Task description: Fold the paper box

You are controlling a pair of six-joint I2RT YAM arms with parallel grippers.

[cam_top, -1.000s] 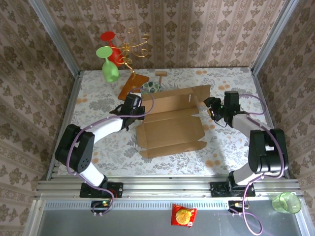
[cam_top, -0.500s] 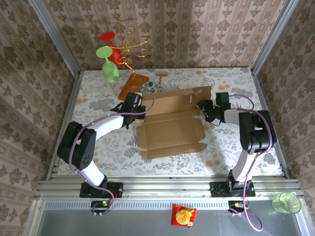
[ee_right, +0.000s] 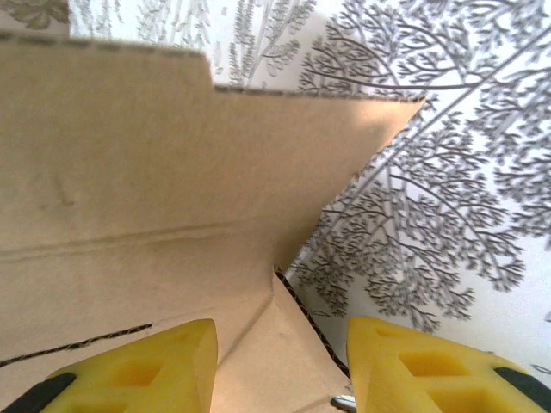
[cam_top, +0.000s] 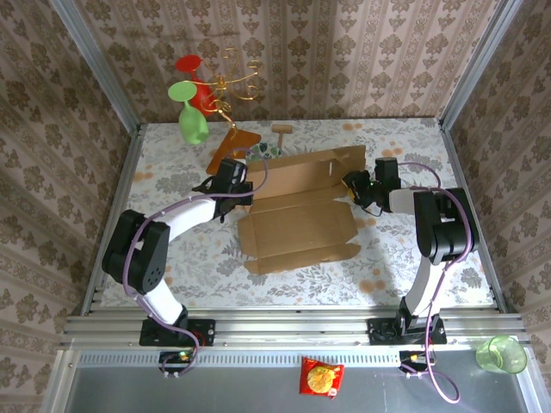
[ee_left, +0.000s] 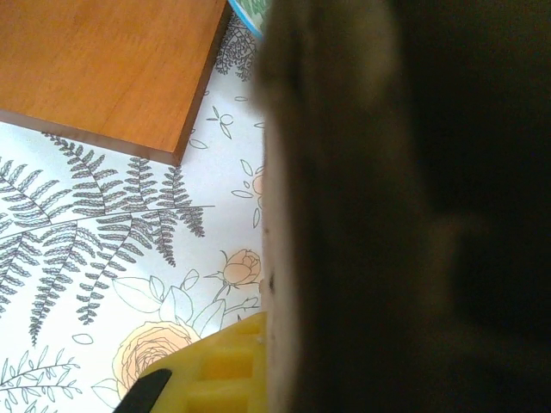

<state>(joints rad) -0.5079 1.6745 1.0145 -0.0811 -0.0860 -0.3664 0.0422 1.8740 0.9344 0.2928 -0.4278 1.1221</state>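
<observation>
The left end effector (cam_top: 241,182) is closed narrow on the upper left corner of the paper box (cam_top: 297,219). In the left wrist view, a blurred cardboard wall rises right against its yellow finger (ee_left: 219,374). Past it, in the upper left of that frame, lies a reddish wooden board (ee_left: 103,60). The right end effector (ee_right: 280,344) stands partly open at the box's upper right corner, with a creased flap edge between its two yellow fingers. The box lies opened out in the middle of the flowered worktop (cam_top: 405,249), its rear panel raised and tilted.
</observation>
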